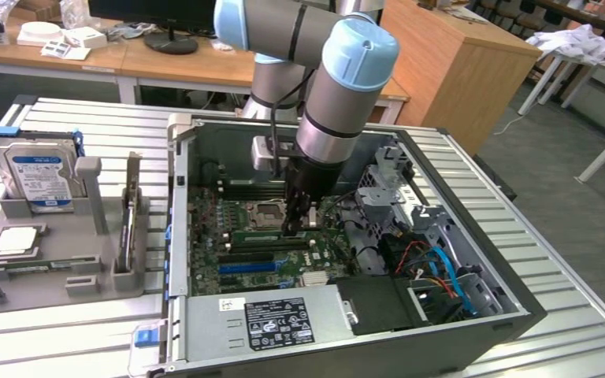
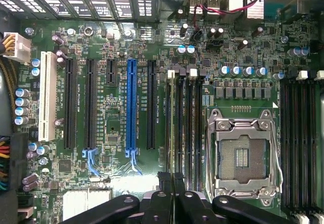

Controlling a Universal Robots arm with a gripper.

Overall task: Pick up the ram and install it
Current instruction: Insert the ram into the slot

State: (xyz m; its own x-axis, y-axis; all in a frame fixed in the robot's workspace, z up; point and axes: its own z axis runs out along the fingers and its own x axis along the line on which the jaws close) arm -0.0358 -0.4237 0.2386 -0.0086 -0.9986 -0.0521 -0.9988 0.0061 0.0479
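My gripper [image 1: 300,223] reaches down into the open computer case [image 1: 513,311], just above the motherboard [image 1: 229,236] and beside the CPU socket [image 1: 271,211]. In the wrist view its dark fingers [image 2: 164,183] are shut together. A thin pale strip, the ram [image 2: 174,128], shows edge-on. It runs from between the fingertips along the memory slot nearest the expansion slots. It lines up with that slot; how deep it sits cannot be told. The neighbouring memory slots [image 2: 191,128] are bare.
A blue expansion slot [image 2: 132,107] and black ones lie beside the memory slots; the open CPU socket [image 2: 243,155] is on the other side. On the exterior view's left, a grey fixture [image 1: 92,276] holds a hard drive [image 1: 40,169] and a silver CPU chip [image 1: 16,240]. Cables [image 1: 439,268] fill the case's right.
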